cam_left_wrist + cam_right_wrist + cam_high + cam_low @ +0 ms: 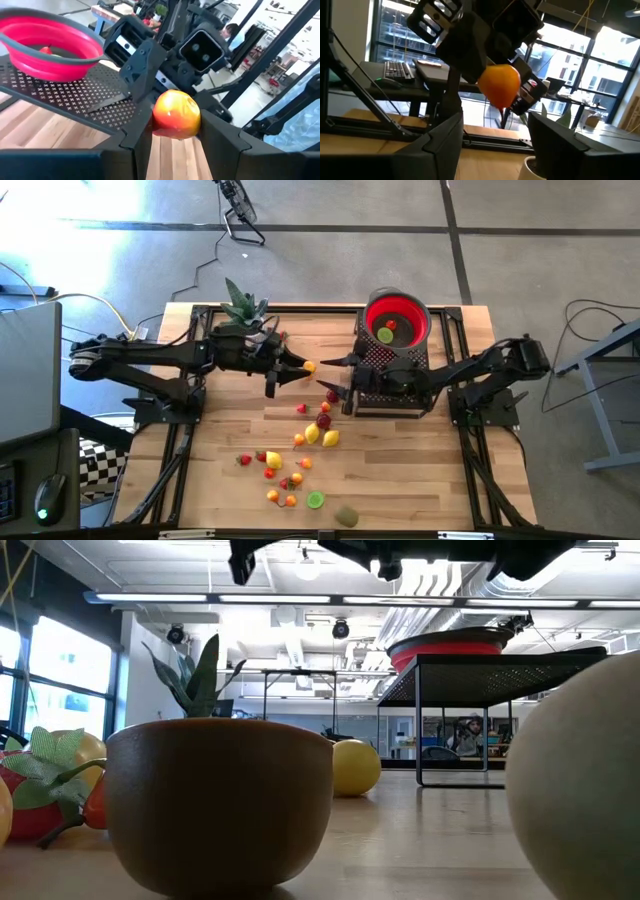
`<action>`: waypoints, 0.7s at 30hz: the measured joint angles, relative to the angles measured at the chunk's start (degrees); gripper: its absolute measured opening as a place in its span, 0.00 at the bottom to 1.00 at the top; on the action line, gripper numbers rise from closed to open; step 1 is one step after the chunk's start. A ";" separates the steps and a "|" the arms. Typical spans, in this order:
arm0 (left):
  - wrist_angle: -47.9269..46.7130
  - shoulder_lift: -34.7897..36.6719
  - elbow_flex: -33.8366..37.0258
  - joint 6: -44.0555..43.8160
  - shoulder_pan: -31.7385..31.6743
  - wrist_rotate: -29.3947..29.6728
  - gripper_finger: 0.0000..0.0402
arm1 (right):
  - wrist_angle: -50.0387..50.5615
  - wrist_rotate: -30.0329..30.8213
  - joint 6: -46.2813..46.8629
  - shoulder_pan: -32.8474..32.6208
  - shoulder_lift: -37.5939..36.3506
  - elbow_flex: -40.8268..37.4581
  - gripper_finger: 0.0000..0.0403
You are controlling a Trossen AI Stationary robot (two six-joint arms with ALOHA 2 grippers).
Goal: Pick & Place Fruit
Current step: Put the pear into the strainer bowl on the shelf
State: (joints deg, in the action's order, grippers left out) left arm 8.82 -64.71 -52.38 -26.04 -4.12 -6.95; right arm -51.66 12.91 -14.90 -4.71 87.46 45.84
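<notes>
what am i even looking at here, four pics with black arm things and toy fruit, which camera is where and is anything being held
These are two robot arms at a wooden table, each ending in a two-finger gripper. One picture looks straight down from above, one sits at table height, and the other two come from cameras on each arm's wrist.

From above, the left gripper holds a small orange fruit in mid-air; its own wrist camera shows that fruit pinched between the fingers. The right gripper faces it with its fingers apart, holding nothing.

More toy fruit lies scattered on the table. A red bowl with a few fruits inside sits on a black mesh stand, and a potted plant stands behind the left arm.
</notes>
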 joint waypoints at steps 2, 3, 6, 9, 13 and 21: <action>1.44 -0.85 0.00 -0.10 0.00 -0.16 0.36 | 0.43 0.00 0.00 0.00 0.00 0.00 0.54; 2.30 -1.29 0.00 -0.10 0.00 -0.20 0.36 | 0.48 0.00 0.00 0.00 0.00 0.00 0.53; 3.97 -2.62 0.00 -0.09 0.00 -0.22 0.36 | 0.59 0.02 0.00 0.00 0.00 0.00 0.52; 4.66 -3.17 0.00 0.13 0.00 -0.23 0.36 | 1.41 0.18 0.02 0.00 0.00 0.00 0.51; 4.47 -3.17 0.02 0.16 0.00 -0.20 0.36 | 1.30 0.31 0.02 0.00 0.00 0.00 0.48; 5.44 -3.90 0.04 0.28 0.03 -0.17 0.36 | 1.40 0.39 1.44 0.00 0.00 0.00 0.42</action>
State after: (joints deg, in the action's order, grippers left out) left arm 14.26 -68.61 -52.34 -25.77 -4.09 -7.13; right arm -50.26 13.30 -13.45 -4.71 87.46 45.84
